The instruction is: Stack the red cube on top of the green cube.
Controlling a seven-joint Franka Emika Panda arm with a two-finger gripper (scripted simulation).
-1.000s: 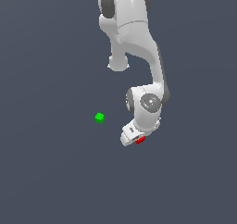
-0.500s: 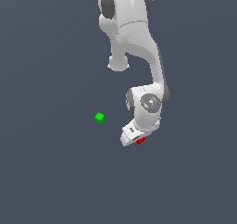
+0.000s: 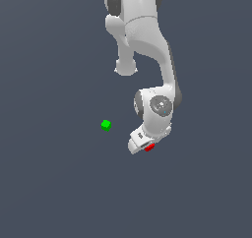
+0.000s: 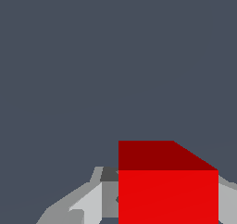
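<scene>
A: Do we see any change against the picture from half a second before?

B: Almost none. The red cube sits at the same place under the gripper, and the green cube has not moved either. The arm has shifted slightly upward.

A: How does the red cube look to us?

B: In the wrist view it is big and close, a plain bright red cube with one darker face and one lighter face, sharp edges, no marks. In the exterior view only a small red piece shows at the lower edge of the gripper.

A: And the gripper, does it grip the cube?

B: The grey fingers stand on both sides of the cube, very close. Whether they press it, we cannot tell.

A: Where is the green one?

B: It lies on the flat dark grey floor, toward the exterior view's left of the gripper, apart from it. The arm is smooth white with dark joints.
</scene>
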